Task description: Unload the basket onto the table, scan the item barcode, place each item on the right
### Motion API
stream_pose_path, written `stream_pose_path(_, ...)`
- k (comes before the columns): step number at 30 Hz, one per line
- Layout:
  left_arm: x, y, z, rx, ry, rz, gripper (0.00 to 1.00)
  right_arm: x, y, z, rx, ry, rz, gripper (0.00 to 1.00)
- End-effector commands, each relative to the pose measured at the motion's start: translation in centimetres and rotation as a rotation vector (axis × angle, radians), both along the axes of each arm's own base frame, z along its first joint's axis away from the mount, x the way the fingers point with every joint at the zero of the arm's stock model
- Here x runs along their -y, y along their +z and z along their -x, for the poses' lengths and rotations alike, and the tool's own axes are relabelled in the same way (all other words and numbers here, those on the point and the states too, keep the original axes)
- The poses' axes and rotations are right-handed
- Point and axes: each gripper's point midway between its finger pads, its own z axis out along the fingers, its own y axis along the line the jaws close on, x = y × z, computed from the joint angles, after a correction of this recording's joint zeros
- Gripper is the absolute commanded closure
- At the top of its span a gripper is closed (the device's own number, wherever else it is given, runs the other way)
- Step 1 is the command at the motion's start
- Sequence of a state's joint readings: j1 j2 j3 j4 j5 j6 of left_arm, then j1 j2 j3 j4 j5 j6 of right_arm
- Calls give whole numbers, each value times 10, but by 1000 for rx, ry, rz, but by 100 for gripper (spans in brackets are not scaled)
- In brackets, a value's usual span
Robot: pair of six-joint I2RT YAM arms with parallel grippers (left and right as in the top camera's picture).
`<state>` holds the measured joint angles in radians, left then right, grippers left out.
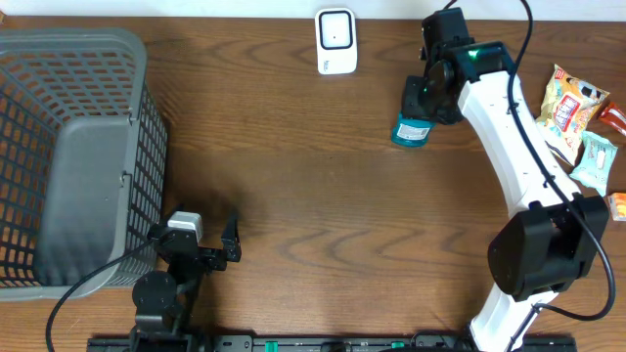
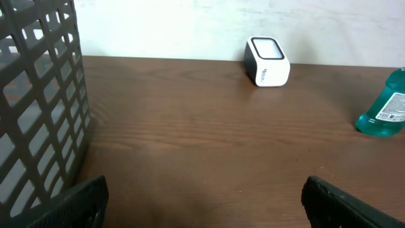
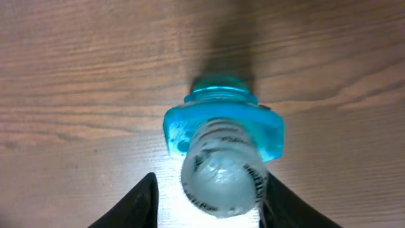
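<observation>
The item, a teal bottle (image 1: 411,130) with a white label and a clear cap, stands on the brown table right of centre; it also shows at the right edge as the bottle (image 2: 385,111). My right gripper (image 1: 430,98) hovers straight over it. Seen from above, the bottle (image 3: 221,133) sits between the jaws of my right gripper (image 3: 209,190), which are open: a clear gap lies on the left, and the right finger is at the cap's side. The white barcode scanner (image 1: 335,41) stands at the table's back edge, left of the bottle, its scanner (image 2: 267,61) window facing up. My left gripper (image 1: 196,237) rests open near the front, holding nothing (image 2: 204,190).
A grey mesh basket (image 1: 68,147) fills the left side, its wall (image 2: 38,95) close beside my left gripper. Snack packets (image 1: 572,103) and a pale green packet (image 1: 595,161) lie at the far right edge, beyond my right arm.
</observation>
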<state>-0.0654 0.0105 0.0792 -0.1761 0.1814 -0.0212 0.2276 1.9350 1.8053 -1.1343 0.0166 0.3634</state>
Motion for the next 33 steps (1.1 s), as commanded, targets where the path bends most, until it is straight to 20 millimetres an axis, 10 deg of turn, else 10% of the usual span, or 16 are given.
stream_pose_path(1, 1, -12, 1, -32, -12, -12, 2, -2, 22, -1, 51, -1, -7, 53)
stream_pose_path(7, 1, -12, 1, -32, -12, -12, 2, -2, 40, 4, 78, 1, -14, 55)
stream_pose_path(14, 1, -12, 1, -32, -12, -12, 2, 1, 98, 17, 210, 1, -46, 5)
stream_pose_path(18, 1, -12, 1, -32, -12, -12, 2, 4, 109, 20, 239, 18, -36, 1)
stream_pose_path(33, 1, -12, 1, -32, -12, -12, 2, 19, 4, -11, 15, -29, 23, 1)
